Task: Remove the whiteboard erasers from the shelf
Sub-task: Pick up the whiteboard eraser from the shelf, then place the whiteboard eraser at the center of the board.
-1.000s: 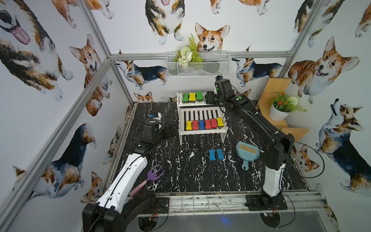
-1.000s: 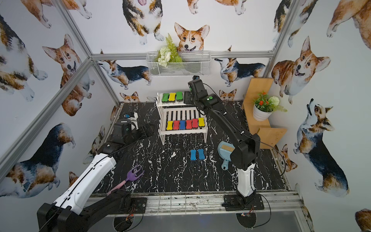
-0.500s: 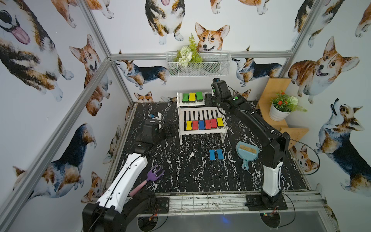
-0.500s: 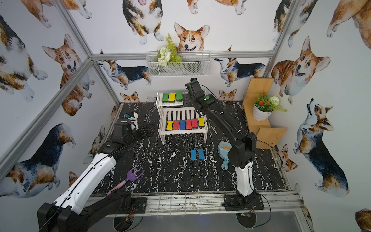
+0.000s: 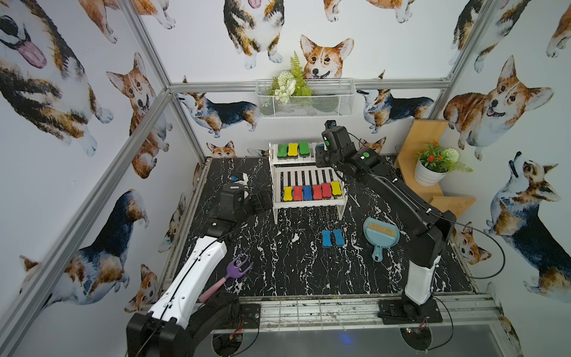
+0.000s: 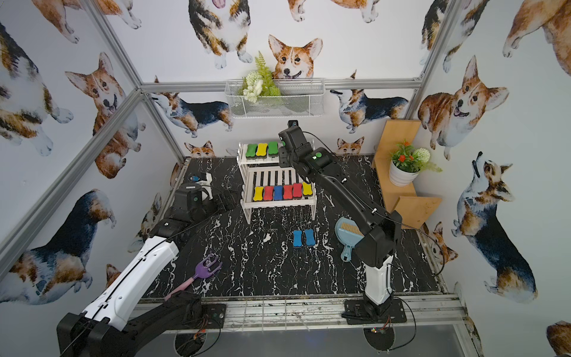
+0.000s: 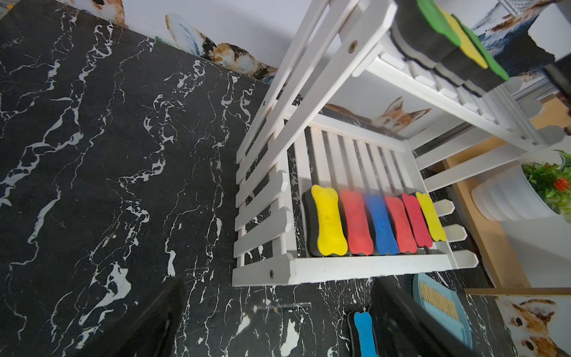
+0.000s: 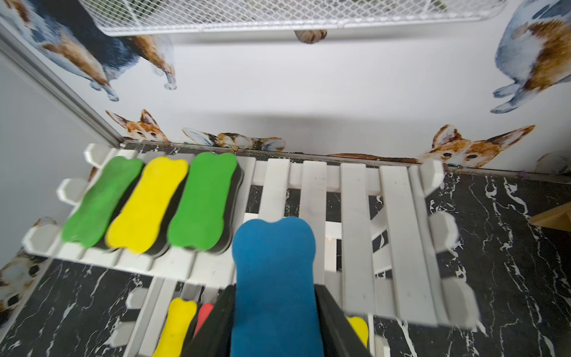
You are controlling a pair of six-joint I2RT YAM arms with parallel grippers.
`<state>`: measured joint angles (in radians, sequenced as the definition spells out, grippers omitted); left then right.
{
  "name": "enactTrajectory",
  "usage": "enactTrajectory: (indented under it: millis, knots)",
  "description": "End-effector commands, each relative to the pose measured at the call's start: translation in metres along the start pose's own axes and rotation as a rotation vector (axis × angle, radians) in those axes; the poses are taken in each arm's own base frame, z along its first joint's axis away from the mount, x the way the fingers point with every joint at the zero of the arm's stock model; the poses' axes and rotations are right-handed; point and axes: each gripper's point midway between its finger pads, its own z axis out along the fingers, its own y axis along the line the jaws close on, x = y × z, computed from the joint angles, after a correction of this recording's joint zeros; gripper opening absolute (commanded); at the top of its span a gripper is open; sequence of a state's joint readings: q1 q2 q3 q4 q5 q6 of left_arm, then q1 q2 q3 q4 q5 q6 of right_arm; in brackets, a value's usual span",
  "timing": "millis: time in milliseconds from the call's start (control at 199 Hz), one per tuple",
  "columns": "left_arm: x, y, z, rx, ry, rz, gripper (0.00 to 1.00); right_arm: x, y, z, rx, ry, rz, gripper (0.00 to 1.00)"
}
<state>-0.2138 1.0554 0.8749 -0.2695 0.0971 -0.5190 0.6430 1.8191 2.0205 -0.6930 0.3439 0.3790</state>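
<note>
Blue bone-shaped eraser [image 8: 273,262] sat clamped in the right gripper [image 8: 275,292] over the upper tier of the shelf [image 8: 358,216]. Only the right wrist view showed this grip. The left gripper [image 7: 278,296] gaped wide.

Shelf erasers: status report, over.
Right gripper shut on blue eraser at shelf top tier. Left gripper open, empty. Nine erasers on shelf, two on table. Nothing blocking.

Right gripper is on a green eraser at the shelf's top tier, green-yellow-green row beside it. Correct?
Not green: the right gripper holds a blue eraser between its jaws, as the right wrist view shows. The green-yellow-green row does sit beside it on the shelf top tier.
</note>
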Motion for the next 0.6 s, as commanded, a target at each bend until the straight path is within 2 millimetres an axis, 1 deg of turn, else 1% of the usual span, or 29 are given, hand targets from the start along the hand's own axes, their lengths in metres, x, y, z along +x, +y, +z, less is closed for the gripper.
enactTrajectory:
  millis: [0, 60, 116, 126, 131, 216, 236, 246, 266, 281, 287, 337, 352, 357, 362, 377, 412, 498, 543, 598]
  knots:
    - [-0.003, 0.0, -0.002, -0.002, -0.014, 0.009, 1.0, 0.009, 0.001, -0.022, -0.029, -0.033, 0.075, 0.42]
    - [-0.003, 0.001, -0.002, -0.007, -0.016, 0.007, 1.0, 0.028, 0.004, -0.036, -0.07, -0.024, 0.109, 0.41]
    - [-0.004, 0.001, -0.003, -0.008, -0.021, 0.009, 1.0, 0.05, 0.007, -0.047, -0.093, -0.009, 0.13, 0.41]
    - [-0.005, 0.001, -0.003, -0.007, -0.021, 0.01, 1.0, 0.051, 0.007, -0.049, -0.095, -0.01, 0.133, 0.41]
    - [-0.004, 0.001, -0.003, -0.008, -0.021, 0.01, 1.0, 0.057, 0.007, -0.05, -0.096, -0.004, 0.135, 0.41]
    - [-0.005, 0.002, -0.004, -0.015, -0.026, 0.008, 1.0, 0.095, 0.012, -0.063, -0.119, 0.029, 0.166, 0.4]
    - [-0.005, 0.002, -0.004, -0.016, -0.026, 0.007, 1.0, 0.106, 0.013, -0.066, -0.124, 0.039, 0.174, 0.4]
    - [-0.006, 0.002, -0.004, -0.016, -0.028, 0.007, 1.0, 0.114, 0.014, -0.067, -0.127, 0.047, 0.178, 0.4]
    - [-0.006, 0.002, -0.005, -0.015, -0.029, 0.007, 1.0, 0.121, 0.016, -0.069, -0.135, 0.051, 0.185, 0.4]
    - [-0.006, 0.003, -0.005, -0.018, -0.031, 0.007, 1.0, 0.133, 0.018, -0.07, -0.141, 0.064, 0.193, 0.4]
    - [-0.006, 0.003, -0.005, -0.019, -0.031, 0.007, 1.0, 0.133, 0.018, -0.07, -0.141, 0.064, 0.193, 0.4]
    - [-0.007, 0.003, -0.005, -0.02, -0.032, 0.009, 1.0, 0.162, 0.02, -0.07, -0.147, 0.101, 0.213, 0.4]
    - [-0.008, 0.003, -0.006, -0.022, -0.036, 0.009, 1.0, 0.17, 0.022, -0.07, -0.149, 0.109, 0.22, 0.4]
    - [-0.008, 0.003, -0.006, -0.022, -0.037, 0.009, 1.0, 0.169, 0.023, -0.071, -0.152, 0.106, 0.223, 0.4]
    - [-0.008, 0.003, -0.006, -0.022, -0.036, 0.009, 0.99, 0.176, 0.022, -0.07, -0.147, 0.115, 0.221, 0.4]
    - [-0.008, 0.003, -0.006, -0.024, -0.037, 0.01, 1.0, 0.18, 0.024, -0.071, -0.153, 0.115, 0.229, 0.4]
    - [-0.009, 0.004, -0.007, -0.028, -0.042, 0.01, 1.0, 0.199, 0.026, -0.069, -0.151, 0.131, 0.235, 0.4]
    - [-0.01, 0.004, -0.009, -0.033, -0.047, 0.014, 1.0, 0.244, 0.031, -0.057, -0.153, 0.184, 0.247, 0.39]
    - [-0.01, 0.004, -0.009, -0.033, -0.051, 0.012, 1.0, 0.261, 0.033, -0.049, -0.151, 0.202, 0.245, 0.39]
    - [-0.011, 0.005, -0.01, -0.036, -0.052, 0.014, 1.0, 0.276, 0.038, -0.04, -0.14, 0.22, 0.232, 0.39]
